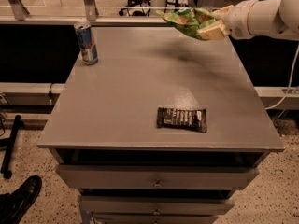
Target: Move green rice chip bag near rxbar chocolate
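Note:
The green rice chip bag is crinkled and bright green with orange chip pictures. It hangs in the air above the table's far right part, held by my gripper. The gripper's pale fingers are shut on the bag's right end, and the white arm reaches in from the right edge. The rxbar chocolate is a flat dark wrapped bar with pale lettering. It lies on the grey table near the front right, well below and in front of the bag.
A blue and silver drink can stands upright at the table's far left corner. Drawers sit under the tabletop. A dark shoe is on the floor at the lower left. A cable hangs at the right.

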Controlling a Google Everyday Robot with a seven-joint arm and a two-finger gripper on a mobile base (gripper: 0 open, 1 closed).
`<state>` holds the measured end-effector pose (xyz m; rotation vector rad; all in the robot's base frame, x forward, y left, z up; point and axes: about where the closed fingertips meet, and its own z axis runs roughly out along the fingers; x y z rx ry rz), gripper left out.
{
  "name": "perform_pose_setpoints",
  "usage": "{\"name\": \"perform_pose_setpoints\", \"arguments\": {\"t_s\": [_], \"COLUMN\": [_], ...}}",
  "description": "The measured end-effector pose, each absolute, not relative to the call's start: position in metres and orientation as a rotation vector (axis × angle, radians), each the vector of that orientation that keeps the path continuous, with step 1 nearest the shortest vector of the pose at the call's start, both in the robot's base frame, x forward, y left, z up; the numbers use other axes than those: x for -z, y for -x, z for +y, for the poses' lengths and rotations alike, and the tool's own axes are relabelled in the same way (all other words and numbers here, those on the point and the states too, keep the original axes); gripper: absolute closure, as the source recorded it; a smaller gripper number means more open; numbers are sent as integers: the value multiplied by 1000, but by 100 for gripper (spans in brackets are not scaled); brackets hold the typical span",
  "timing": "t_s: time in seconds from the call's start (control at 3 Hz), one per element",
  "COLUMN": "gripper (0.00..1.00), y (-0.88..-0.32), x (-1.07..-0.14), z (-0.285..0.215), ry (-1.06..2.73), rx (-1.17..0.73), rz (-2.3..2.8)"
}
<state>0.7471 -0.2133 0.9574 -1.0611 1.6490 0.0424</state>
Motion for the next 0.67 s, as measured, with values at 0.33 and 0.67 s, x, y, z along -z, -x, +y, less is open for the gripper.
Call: {"name": "perform_pose_setpoints", "arguments": {"t_s": [0.33, 0.67], "gripper": [100, 100], "y": [-732, -680], "x": [-951, -934], "z": [-206, -202], "ry": [1156, 1329], "rx": [-21, -14], "rz": [1626, 1555]}}
